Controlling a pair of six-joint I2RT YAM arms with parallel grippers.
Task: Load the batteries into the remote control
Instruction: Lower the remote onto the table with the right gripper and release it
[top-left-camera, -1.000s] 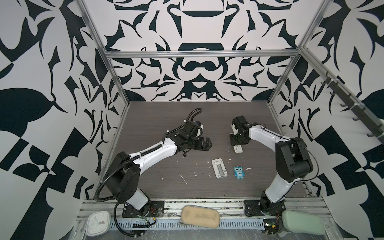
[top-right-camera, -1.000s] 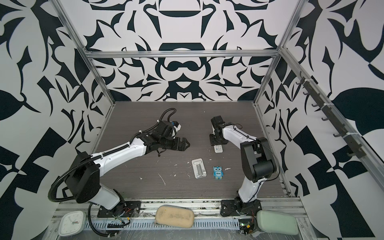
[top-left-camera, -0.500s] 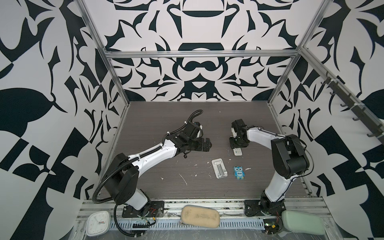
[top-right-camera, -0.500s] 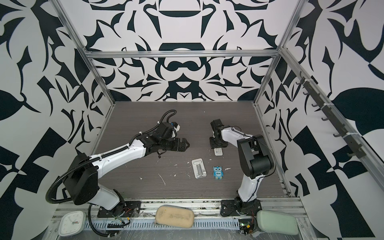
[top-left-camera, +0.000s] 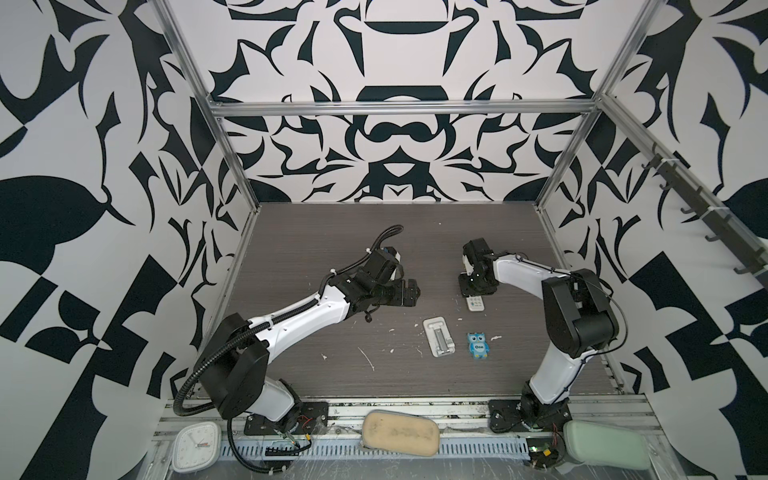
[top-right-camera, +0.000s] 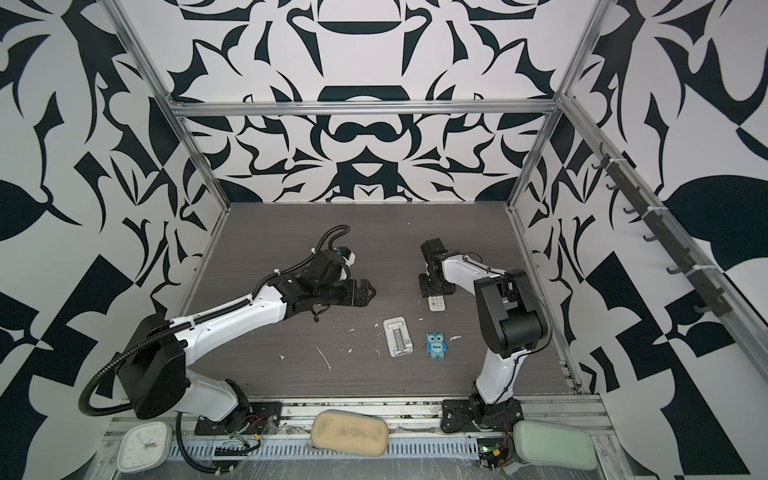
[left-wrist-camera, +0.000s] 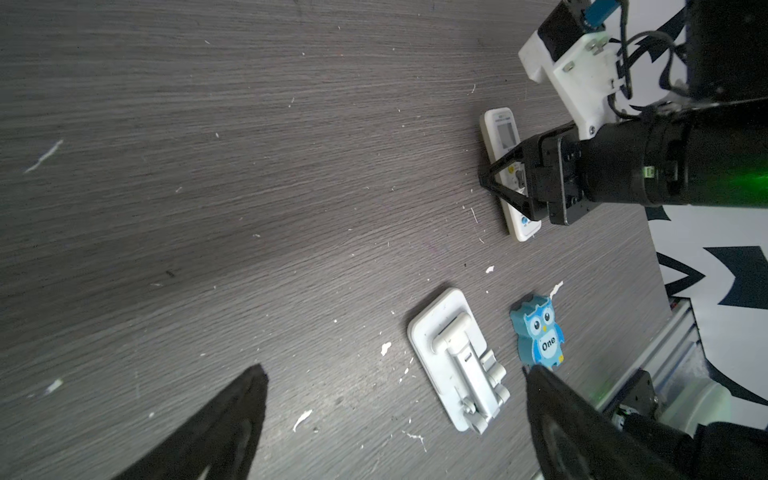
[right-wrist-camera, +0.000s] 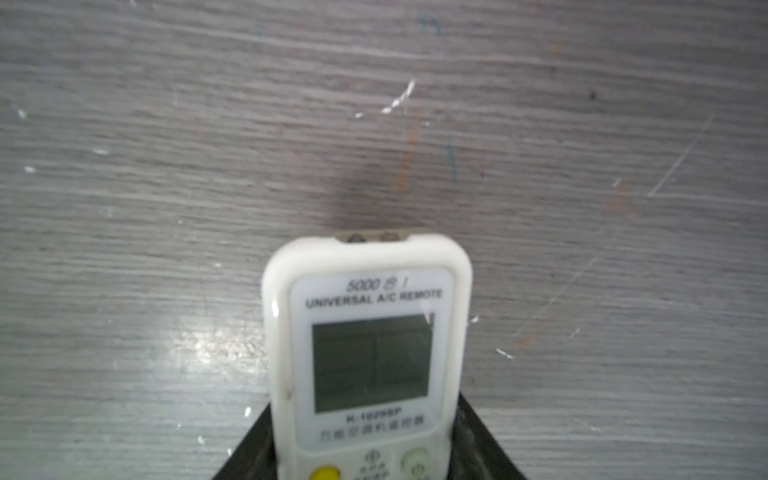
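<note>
Progress looks late: the remote control (right-wrist-camera: 368, 357) lies screen-up on the surface (top-left-camera: 332, 232) toward its right edge, its battery bay presumably underneath, and no batteries show in any view. Only letting go of it and drawing back seem left to do. The right end effector (right-wrist-camera: 365, 403) grips the remote's long sides; the left end effector (top-right-camera: 365, 293) hangs wide and empty nearer the middle. Print on the remote reads "UNIVERSAL A/C REMOTE" and "K-1029SP"; a blue owl (left-wrist-camera: 540, 338) says "One".
</note>
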